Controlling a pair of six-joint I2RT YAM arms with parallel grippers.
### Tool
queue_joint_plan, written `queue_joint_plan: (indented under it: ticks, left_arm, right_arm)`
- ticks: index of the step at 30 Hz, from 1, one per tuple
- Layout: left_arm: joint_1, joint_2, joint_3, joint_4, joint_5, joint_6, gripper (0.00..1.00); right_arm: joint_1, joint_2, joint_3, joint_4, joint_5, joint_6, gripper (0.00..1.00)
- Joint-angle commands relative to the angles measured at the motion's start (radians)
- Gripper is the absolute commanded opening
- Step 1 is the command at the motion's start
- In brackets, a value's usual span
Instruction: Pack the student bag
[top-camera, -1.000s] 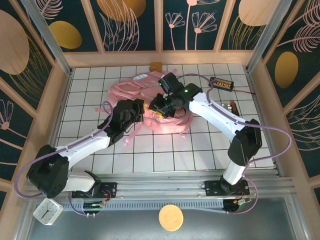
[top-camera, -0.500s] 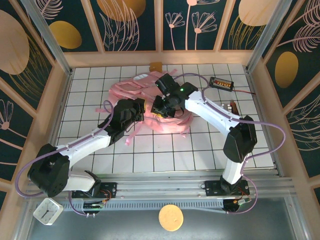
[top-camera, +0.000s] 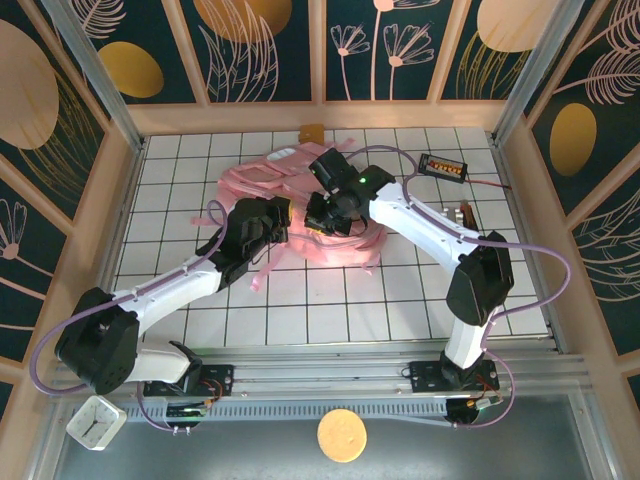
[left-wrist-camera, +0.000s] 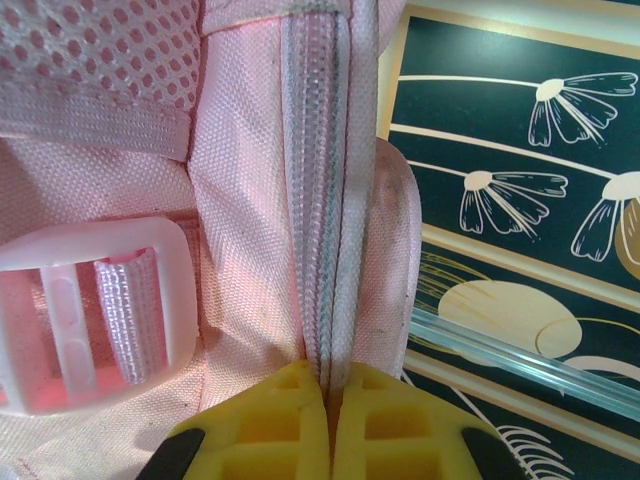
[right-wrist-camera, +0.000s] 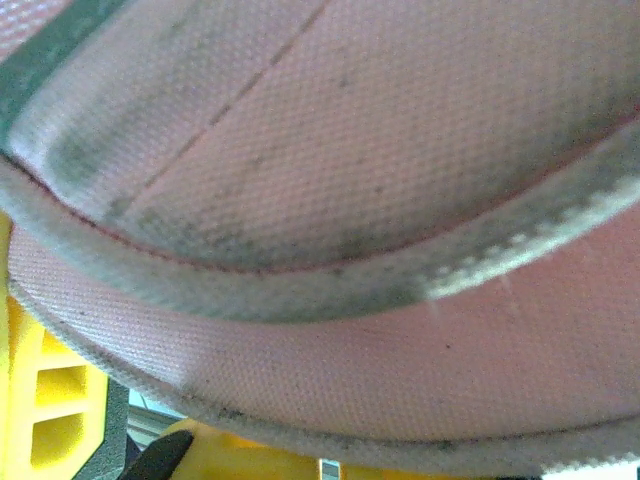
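The student bag (top-camera: 262, 178), a soft pink backpack, lies crumpled on the white grid table left of centre toward the back. My left gripper (top-camera: 283, 222) is at its near edge. In the left wrist view, that gripper (left-wrist-camera: 333, 400) has its yellow fingers pressed together on the bag's zip seam (left-wrist-camera: 325, 200), beside a pink strap buckle (left-wrist-camera: 95, 310). My right gripper (top-camera: 318, 218) presses into the bag from the right. In the right wrist view, pink bag fabric (right-wrist-camera: 330, 150) with grey piping drapes over the right gripper (right-wrist-camera: 200, 445), closing on a fold of it.
A small tan object (top-camera: 311, 131) sits at the back wall. A black device with orange buttons (top-camera: 443, 165) and a small item (top-camera: 463, 214) lie at the right. Loose pink straps (top-camera: 215, 215) trail left of the bag. A white clock (top-camera: 96, 422) and a wooden disc (top-camera: 342, 435) sit below the table's front edge.
My right gripper has moved down a little into the bag and is closing its jaws on the fabric. The left arm has held still, shut on the zip seam.
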Motion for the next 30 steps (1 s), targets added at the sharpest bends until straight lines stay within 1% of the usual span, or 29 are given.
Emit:
queue_joint_plan:
  ticks: [1,7,11,15,18,24,30]
  left_arm:
    - [-0.009,-0.053,0.047,0.166,0.018,0.009,0.00]
    - [-0.008,-0.061,0.039,0.155,0.019,0.022,0.00]
    - [0.000,-0.068,0.026,0.142,0.004,0.054,0.00]
    - [0.040,-0.100,-0.034,0.125,0.017,0.070,0.00]
    - [0.086,-0.137,-0.074,0.096,0.034,0.091,0.00]
    - [0.166,-0.200,-0.113,0.044,0.094,0.133,0.00]
    - [0.215,-0.254,-0.162,-0.006,0.144,0.149,0.00]
  right_arm:
    - [-0.003,0.027,-0.008,-0.011,0.068,-0.012,0.08]
    - [0.011,0.033,0.037,-0.050,0.096,-0.029,0.00]
    - [0.019,0.037,0.045,-0.090,0.055,-0.055,0.00]
    - [0.016,0.015,-0.001,-0.148,0.029,-0.105,0.00]
    - [0.011,-0.016,-0.049,-0.181,0.037,-0.132,0.00]
    - [-0.037,-0.071,-0.158,-0.181,0.018,-0.171,0.00]
    - [-0.084,-0.066,-0.138,-0.222,0.025,-0.242,0.00]
